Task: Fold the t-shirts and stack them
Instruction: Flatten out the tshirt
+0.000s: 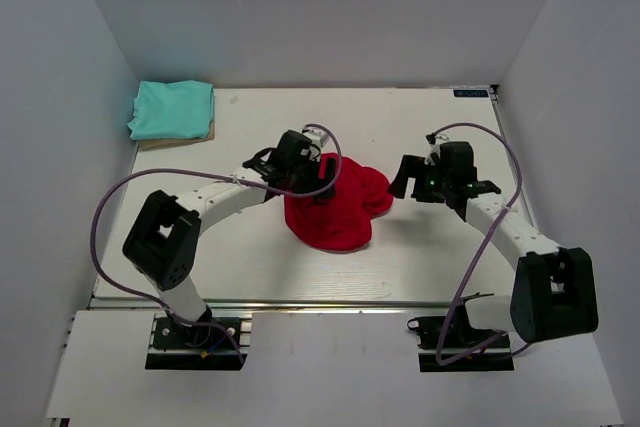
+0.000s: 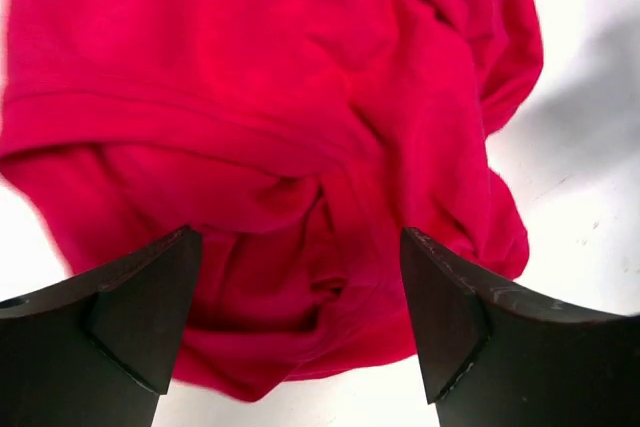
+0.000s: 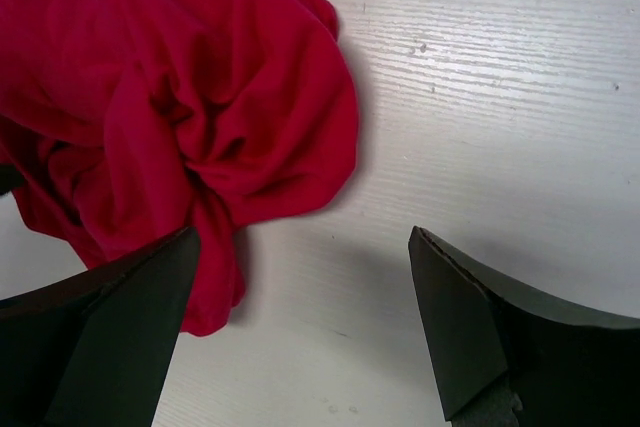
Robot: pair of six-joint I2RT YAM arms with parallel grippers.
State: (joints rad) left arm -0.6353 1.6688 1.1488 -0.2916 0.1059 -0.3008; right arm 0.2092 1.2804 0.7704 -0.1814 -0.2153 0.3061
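Now, at centre: a crumpled bright red cloth t-shirt (image 1: 335, 209) lies in a loose heap on the white wood-grain surface (image 1: 420, 127), roughly midway between the two arms.
Red t-shirt up close: the left wrist view (image 2: 280, 127) shows deep folds and a hemmed edge running across it; the right wrist view (image 3: 150, 97) shows its bunched right-hand edge resting on the bare surface (image 3: 500, 97).
Far left corner: a light teal cloth t-shirt in a neat rectangular fold (image 1: 172, 109) sits well apart from the red one, with a thin tan edge showing beneath its near side.
Left claw (image 1: 318, 179): over the far left part of the red heap, fingers spread wide and gripping nothing; in its own camera (image 2: 298, 237) the red cloth fills the space between and beyond the two dark fingers, and whether they touch the cloth cannot be told.
Right claw (image 1: 405, 179): just beside the right edge of the red t-shirt, fingers spread wide and empty; in its own camera (image 3: 300, 237) the cloth lies by the left-hand finger and bare surface shows in the gap.
Cables: a purple cable loops from each arm toward its base.
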